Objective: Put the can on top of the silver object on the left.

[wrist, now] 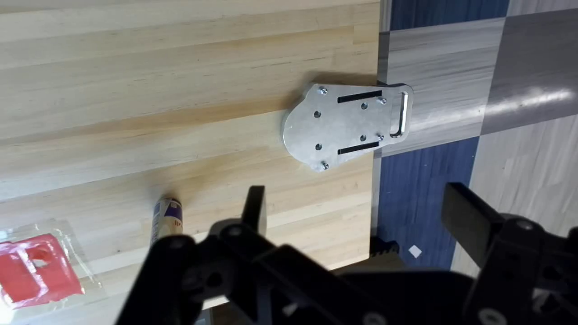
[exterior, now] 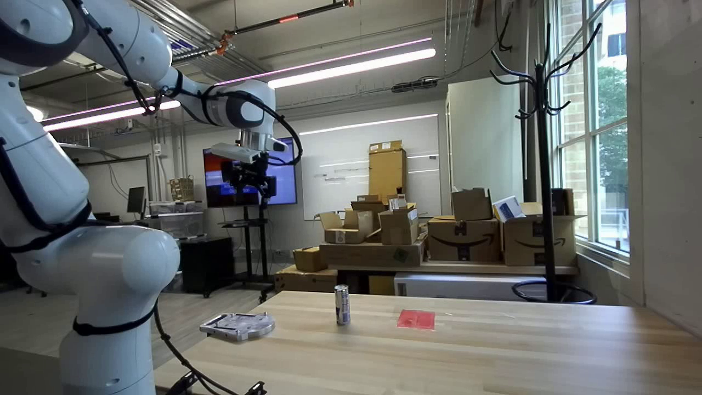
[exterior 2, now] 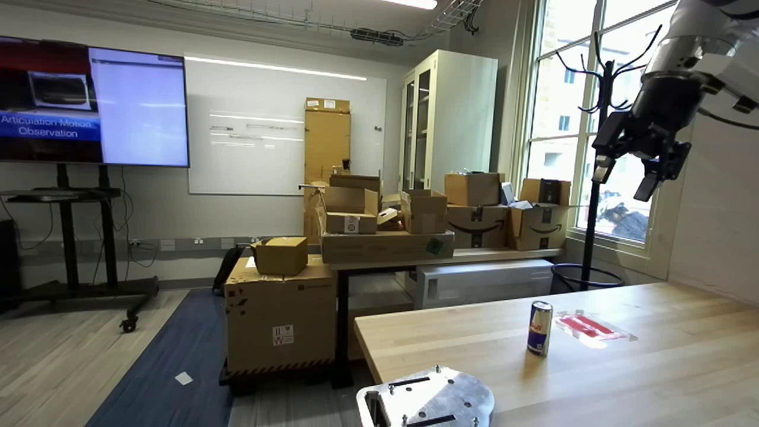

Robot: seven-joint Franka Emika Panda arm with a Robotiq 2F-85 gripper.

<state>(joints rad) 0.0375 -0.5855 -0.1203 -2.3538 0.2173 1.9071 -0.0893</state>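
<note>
On the wooden table (exterior: 493, 351), a can (exterior: 342, 305) stands well below an empty gripper (exterior 2: 622, 179)

The can stands upright between two other things and touches neither, so the fingers (wrist: 467, 225) should have room to slip down around it. In the wrist view, part of it hides behind the gripper. Near it on one side lies a flat red sheet (exterior: 416, 320), which seems to have no part in this job. On the other side is the silver plate (wrist: 345, 122), lying flat, with one end poking out past the table's edge. The plate is low and broad, so it should make a good floor for the can. Small screws (wrist: 323, 90) stick up from it, though, so the middle looks like the safest place to aim for.

The robot arm (exterior: 123, 260) holds the gripper up high, likely so it is clear of the can and the wrist view can take in both can and plate. The gripper's two fingers are spread wide, with a big gap between them that looks more than enough for the can. They hold nothing and touch nothing. Picking up the can looks like the next job.
</note>
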